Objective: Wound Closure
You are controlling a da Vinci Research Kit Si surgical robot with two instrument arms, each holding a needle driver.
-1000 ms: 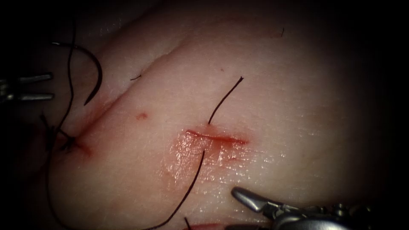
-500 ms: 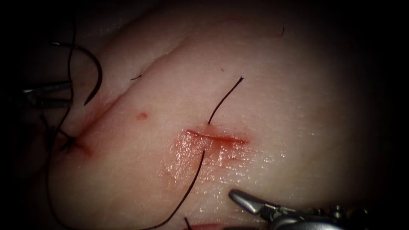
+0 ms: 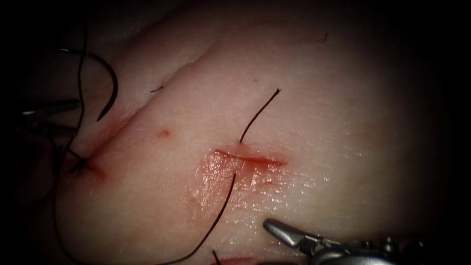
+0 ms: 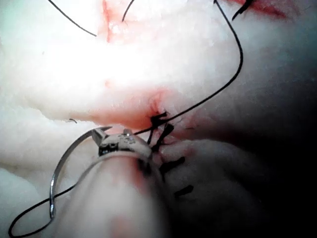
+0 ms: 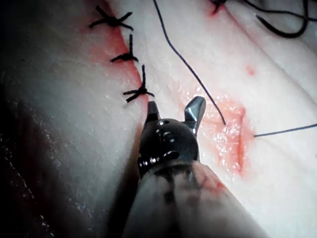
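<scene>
Steel curved needle (image 3: pixel 112 81) lies free on the tissue (image 3: pixel 343 122), well to the left of the cut (image 3: pixel 250 159) and not driven into it. The left claw (image 3: pixel 76 116) stands just beside the needle with its jaws parted, holding nothing. The right claw (image 3: pixel 279 230) hovers near the cut's lower edge. In the right wrist view, the right claw (image 5: pixel 173 111) has spread jaws and is likewise empty. Thread (image 3: pixel 221 211) passes through the cut. A short free end rises on its far side, and the long strand runs down and away to the left.

Hazards, as judged. The free end is short, so any drag on the long strand could draw it back through the cut and lose the stitch. Loops of thread hang around the left claw, and closing there could catch thread along with the needle or instead of it.

The right wrist view adds a row of three tied knots (image 5: pixel 138 91) close to the right claw, and red fluid (image 5: pixel 230 134) pooled about the cut. The left wrist view adds the needle's (image 4: pixel 62 166) full arc beside the left claw (image 4: pixel 111 141), with thread trailing from the needle's end.
</scene>
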